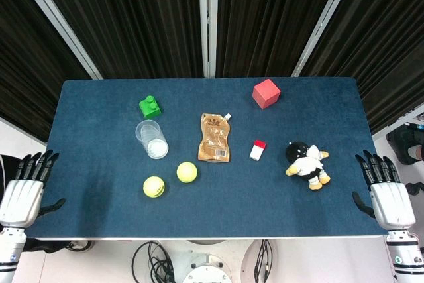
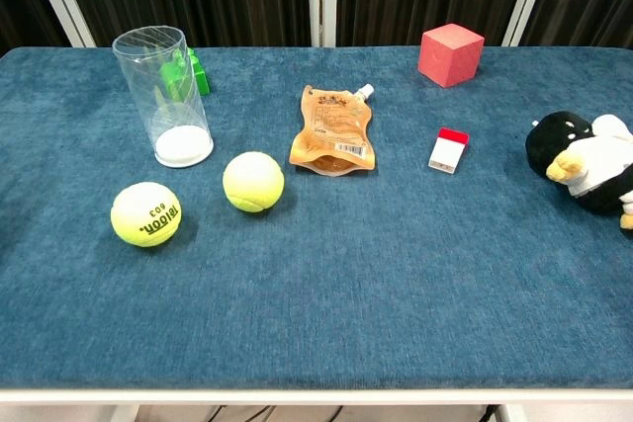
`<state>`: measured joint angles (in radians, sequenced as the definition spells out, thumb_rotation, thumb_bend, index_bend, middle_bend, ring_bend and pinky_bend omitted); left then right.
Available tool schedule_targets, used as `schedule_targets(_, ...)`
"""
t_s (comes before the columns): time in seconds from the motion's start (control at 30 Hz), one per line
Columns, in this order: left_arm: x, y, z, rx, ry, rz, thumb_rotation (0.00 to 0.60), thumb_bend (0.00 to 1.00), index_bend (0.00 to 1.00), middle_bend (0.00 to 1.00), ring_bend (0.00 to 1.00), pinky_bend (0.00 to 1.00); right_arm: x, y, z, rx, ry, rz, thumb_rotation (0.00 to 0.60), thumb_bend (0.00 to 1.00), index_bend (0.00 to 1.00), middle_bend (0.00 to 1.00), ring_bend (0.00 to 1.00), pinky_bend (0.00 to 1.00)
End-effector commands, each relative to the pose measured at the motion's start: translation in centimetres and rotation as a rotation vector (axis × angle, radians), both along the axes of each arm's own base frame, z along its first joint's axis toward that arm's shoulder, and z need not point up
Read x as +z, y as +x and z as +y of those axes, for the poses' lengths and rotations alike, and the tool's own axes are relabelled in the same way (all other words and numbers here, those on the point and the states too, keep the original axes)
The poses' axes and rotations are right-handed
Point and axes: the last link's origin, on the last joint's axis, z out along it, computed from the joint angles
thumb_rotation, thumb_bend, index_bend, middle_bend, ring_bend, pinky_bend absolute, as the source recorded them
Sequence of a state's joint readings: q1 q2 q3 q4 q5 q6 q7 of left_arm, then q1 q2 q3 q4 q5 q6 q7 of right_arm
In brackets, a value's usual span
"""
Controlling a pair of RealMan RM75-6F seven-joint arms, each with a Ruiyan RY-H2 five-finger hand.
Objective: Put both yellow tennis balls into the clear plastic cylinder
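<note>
Nearest, the left hand (image 1: 21, 193) and right hand (image 1: 389, 193) hover above the desk (image 1: 265, 190) edges, fingers spread wide and holding nothing, well apart from the work. Both tennis balls (image 2: 146, 213) (image 2: 253, 182) lie loose on the cloth. Just behind them the clear cylinder (image 2: 168, 96) stands upright, mouth up, ready to receive them.

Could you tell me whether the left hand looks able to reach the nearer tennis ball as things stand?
Probably yes: the left hand hovers open above the table's left edge, and only bare cloth lies between it and the nearer tennis ball. The clear cylinder stands further back.
</note>
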<state>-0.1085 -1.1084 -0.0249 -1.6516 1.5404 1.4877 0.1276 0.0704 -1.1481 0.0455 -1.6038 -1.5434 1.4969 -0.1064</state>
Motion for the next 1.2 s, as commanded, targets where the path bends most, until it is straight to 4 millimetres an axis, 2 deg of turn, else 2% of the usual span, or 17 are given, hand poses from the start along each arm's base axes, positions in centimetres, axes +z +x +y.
schedule_targets(0.03,0.0,0.1,0.0,-0.003,0.000,0.001,0.600,0.12,0.00,0.00,0.00,0.00,0.0,0.0,0.0,0.002,-0.001,-0.001,0.600,0.27,0.00,0.00,0.00,0.00)
schedule_targets(0.3,-0.4,0.4,-0.1,-0.019,-0.014,0.001,0.600,0.11,0.00,0.00,0.00,0.00,0.0,0.0,0.1,0.004,-0.001,-0.004,0.600,0.27,0.00,0.00,0.00,0.00)
schedule_targets(0.53,-2.1,2.7,0.5,-0.106,-0.097,-0.003,0.600,0.10,0.00,0.00,0.00,0.00,0.2,0.1,-0.2,0.012,-0.005,-0.014,0.600,0.27,0.00,0.00,0.00,0.00)
schedule_targets(0.73,-5.4,5.3,1.6,-0.196,-0.240,-0.023,0.600,0.10,0.00,0.00,0.00,0.00,0.1,0.0,-0.3,0.011,0.006,-0.016,0.600,0.27,0.00,0.00,0.00,0.00)
schedule_targets(0.87,-8.4,7.3,3.2,-0.263,-0.327,-0.034,0.600,0.10,0.00,0.00,0.00,0.00,0.2,-0.3,-0.1,0.002,0.000,-0.026,0.600,0.27,0.00,0.00,0.00,0.00)
schedule_targets(0.93,-10.0,8.3,3.9,-0.297,-0.367,-0.042,0.600,0.10,0.01,0.00,0.00,0.03,0.4,-0.5,0.1,-0.002,-0.007,-0.029,0.600,0.27,0.00,0.00,0.00,0.00)
schedule_targets(1.2,-14.4,8.9,6.2,-0.298,-0.450,-0.056,0.600,0.10,0.05,0.01,0.00,0.10,1.3,-1.1,0.7,-0.012,-0.033,-0.038,0.600,0.27,0.00,0.00,0.00,0.00)
